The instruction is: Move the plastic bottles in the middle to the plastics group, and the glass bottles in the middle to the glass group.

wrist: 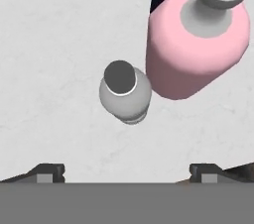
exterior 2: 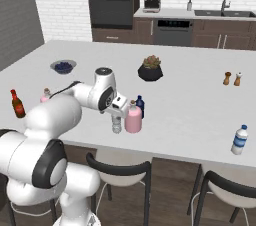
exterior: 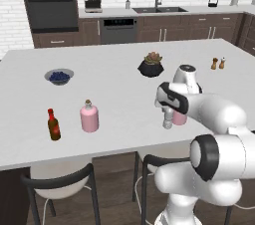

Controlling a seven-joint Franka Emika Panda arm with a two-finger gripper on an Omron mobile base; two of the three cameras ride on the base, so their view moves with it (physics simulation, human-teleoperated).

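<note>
**End effector above the slim clear-grey bottle, middle cluster at the near edge**

- End effector [wrist: 127, 171] hangs over the middle cluster, pointing down at the table [exterior: 114, 59]. Fingers [wrist: 47, 172] spread wide apart, nothing between them; the clear-grey bottle [wrist: 125, 91] sits upright below, ahead of the gap and slightly off-centre.
- Middle cluster, toward the table's near edge: clear-grey bottle [exterior 2: 116, 124], upright; pink flask [exterior 2: 133, 117] just beside it, bodies near or touching (cannot tell which); dark blue bottle [exterior 2: 140, 106] directly behind the flask on the far side, mostly hidden in the hand view.
- In the left base view the arm covers most of the cluster; the clear-grey bottle [exterior: 168, 118] and a part of the pink flask [exterior: 180, 118] show under the wrist.
- Glass group, near-left part of the table: second pink corked flask [exterior: 89, 116] and red-brown sauce bottle [exterior: 54, 125], both upright, close but apart.
- A white bottle with blue cap [exterior 2: 239, 140] stands upright near the table's near-right edge.
</note>
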